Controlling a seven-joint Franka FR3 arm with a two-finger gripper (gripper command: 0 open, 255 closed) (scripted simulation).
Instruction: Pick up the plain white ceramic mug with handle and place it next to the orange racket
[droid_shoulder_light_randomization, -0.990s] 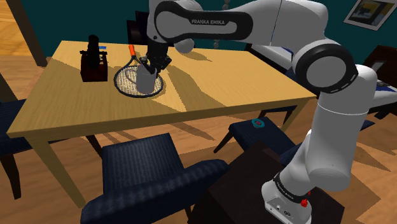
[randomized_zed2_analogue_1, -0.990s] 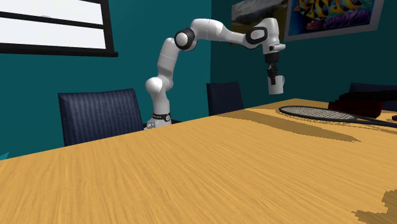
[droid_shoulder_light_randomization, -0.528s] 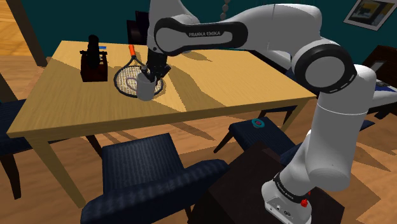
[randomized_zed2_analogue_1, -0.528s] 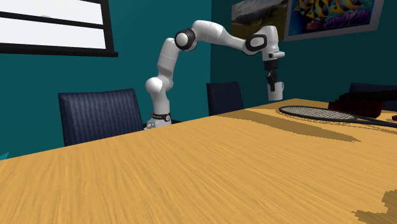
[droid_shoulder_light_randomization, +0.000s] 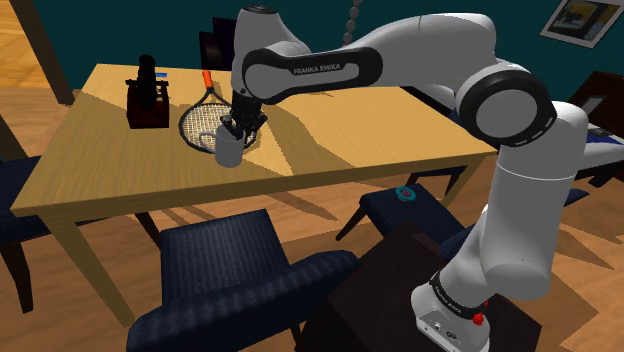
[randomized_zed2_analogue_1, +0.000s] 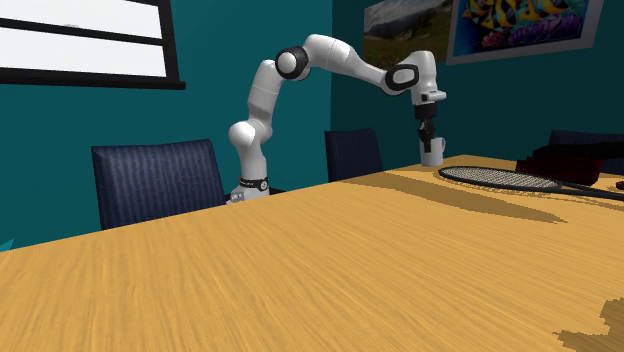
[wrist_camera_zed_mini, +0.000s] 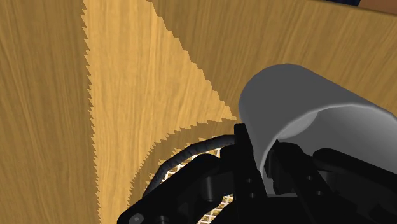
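gripper (droid_shoulder_light_randomization: 233, 128) — pinching white mug (droid_shoulder_light_randomization: 228, 153) rim | beside racket (droid_shoulder_light_randomization: 198, 124) | arm (droid_shoulder_light_randomization: 330, 68) reads FRANKA EMIKA

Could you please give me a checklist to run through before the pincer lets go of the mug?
1. The pincer grips the mug firmly: ok.
2. The mug hangs upright: ok.
3. The mug is beside the head of the racket: ok.
4. The mug's base rests on the table: cannot tell.
5. The mug's base is off the racket's frame: cannot tell.
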